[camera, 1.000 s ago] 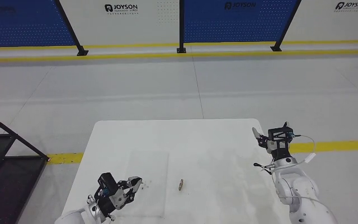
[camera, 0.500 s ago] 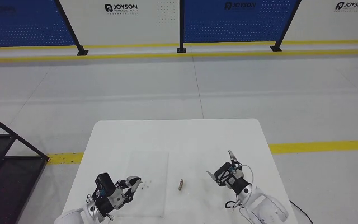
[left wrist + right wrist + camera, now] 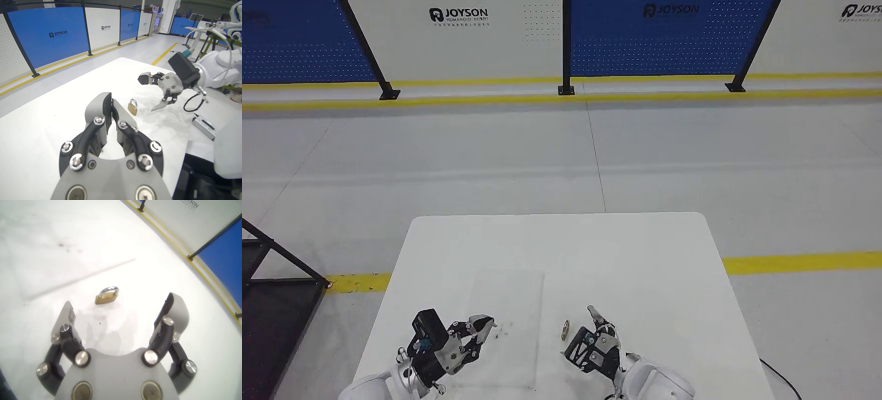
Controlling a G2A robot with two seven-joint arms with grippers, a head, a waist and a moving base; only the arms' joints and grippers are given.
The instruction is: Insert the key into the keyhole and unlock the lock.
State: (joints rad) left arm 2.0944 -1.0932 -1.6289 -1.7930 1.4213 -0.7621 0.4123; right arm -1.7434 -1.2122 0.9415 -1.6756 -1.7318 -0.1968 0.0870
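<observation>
A small brass padlock [image 3: 565,329] with a silver shackle stands upright near the middle of the white table [image 3: 642,250]. My right gripper [image 3: 582,345] hovers just right of it, open, with the padlock [image 3: 106,297] standing a short way ahead of its spread fingers and nothing between them. From the left wrist view the padlock [image 3: 132,108] stands between the two arms, with the right gripper [image 3: 149,94] low over the table beside it. My left gripper [image 3: 482,326] sits at the front left, shut [image 3: 112,96]. I cannot tell whether anything is pinched between its pads.
A thin translucent mat [image 3: 507,320] covers the table left of the padlock, with a few dark specks [image 3: 60,244] on it. A flat silver box [image 3: 204,126] lies at the table's near right edge. A black frame [image 3: 272,265] stands off the left side.
The right arm has swung from the table's far right edge across to the middle, ending open beside the padlock. The left arm and the padlock have not moved.
</observation>
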